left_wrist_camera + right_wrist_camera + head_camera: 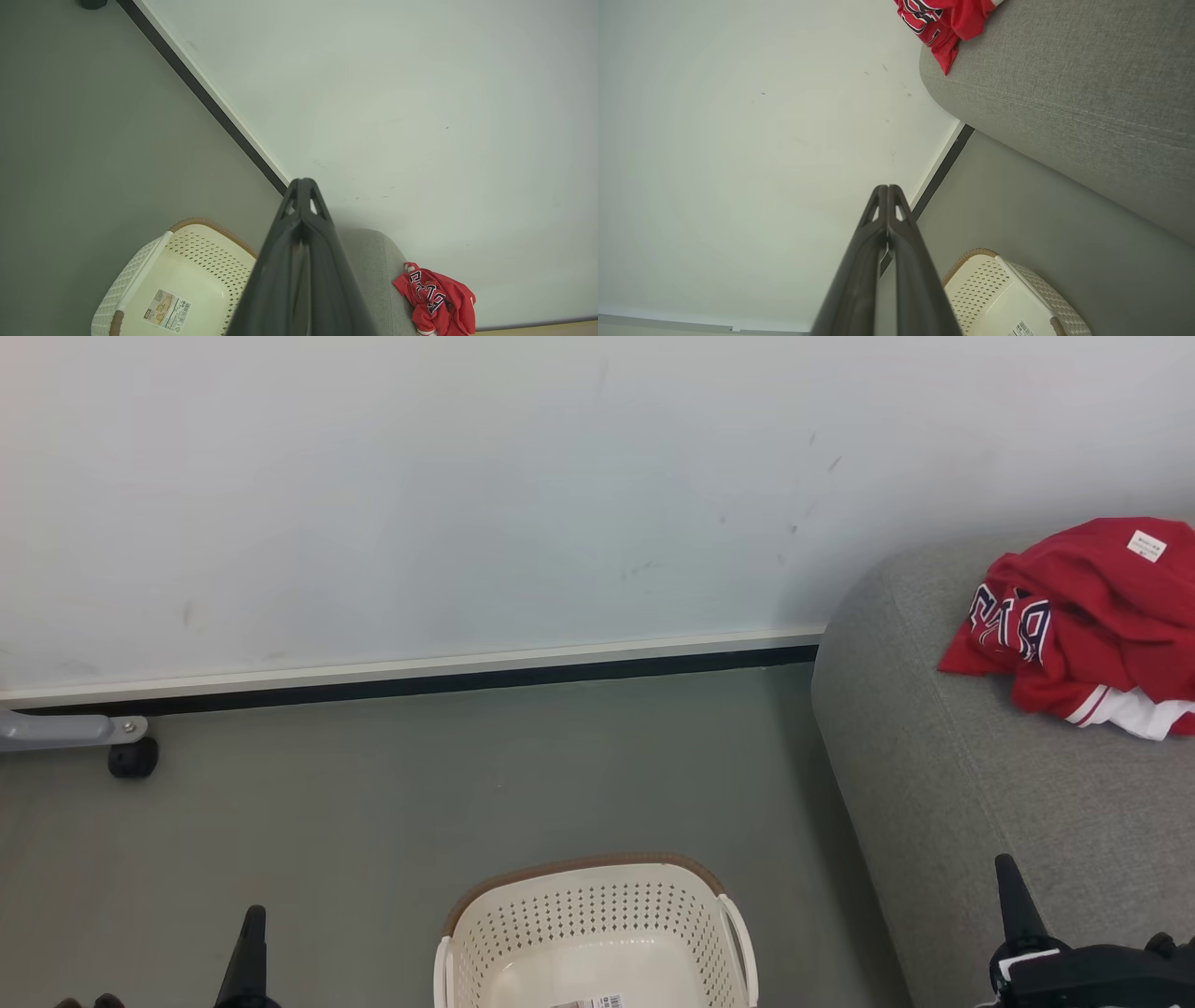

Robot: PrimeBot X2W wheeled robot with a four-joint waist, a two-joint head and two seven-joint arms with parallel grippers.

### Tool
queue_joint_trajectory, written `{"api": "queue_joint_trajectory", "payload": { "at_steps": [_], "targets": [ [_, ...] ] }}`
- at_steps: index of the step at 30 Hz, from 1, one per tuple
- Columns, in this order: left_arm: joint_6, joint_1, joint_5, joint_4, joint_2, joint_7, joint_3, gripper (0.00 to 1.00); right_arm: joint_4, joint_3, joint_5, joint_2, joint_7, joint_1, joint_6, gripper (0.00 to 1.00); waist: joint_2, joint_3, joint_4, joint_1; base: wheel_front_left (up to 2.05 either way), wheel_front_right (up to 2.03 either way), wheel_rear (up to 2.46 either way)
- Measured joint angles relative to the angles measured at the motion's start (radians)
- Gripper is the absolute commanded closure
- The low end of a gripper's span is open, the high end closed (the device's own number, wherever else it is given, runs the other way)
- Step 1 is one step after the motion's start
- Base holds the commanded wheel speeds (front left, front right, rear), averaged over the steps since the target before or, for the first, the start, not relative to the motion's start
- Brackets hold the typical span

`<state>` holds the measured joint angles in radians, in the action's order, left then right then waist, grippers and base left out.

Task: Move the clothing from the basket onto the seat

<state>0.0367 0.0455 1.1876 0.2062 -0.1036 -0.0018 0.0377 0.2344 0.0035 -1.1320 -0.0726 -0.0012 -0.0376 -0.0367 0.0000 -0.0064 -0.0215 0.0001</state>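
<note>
The clothing [1092,625], red jerseys with navy lettering and a bit of white fabric, lies bunched on the grey seat [971,784] at the right; it also shows as the clothing [437,296] and the clothing [941,21]. The cream perforated basket [597,905] stands on the floor at bottom centre, with just a label on its bottom. My left gripper [252,919] points up at the lower left, shut and holding nothing, left of the basket. My right gripper [1008,877] is shut and holding nothing over the seat's near part. The fingers [303,205] and fingers [887,205] are pressed together.
A pale wall with a white and black skirting [420,674] runs across the back. A grey metal leg with a black caster [131,758] stands at the far left. Grey floor [467,784] lies between wall, basket and seat.
</note>
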Motion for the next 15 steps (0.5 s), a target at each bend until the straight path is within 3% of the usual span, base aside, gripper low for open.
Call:
{"api": "queue_joint_trajectory", "payload": {
  "at_steps": [15],
  "targets": [
    [0.036, -0.048, 0.195, 0.044, 0.029, 0.055, 0.025, 1.00, 0.032, -0.066, -0.224, 0.014, 0.054, -0.020, -0.039, 1.00, 0.0000, 0.004, 0.011, -0.0002, 0.00, 0.00, 0.00]
  ]
}}
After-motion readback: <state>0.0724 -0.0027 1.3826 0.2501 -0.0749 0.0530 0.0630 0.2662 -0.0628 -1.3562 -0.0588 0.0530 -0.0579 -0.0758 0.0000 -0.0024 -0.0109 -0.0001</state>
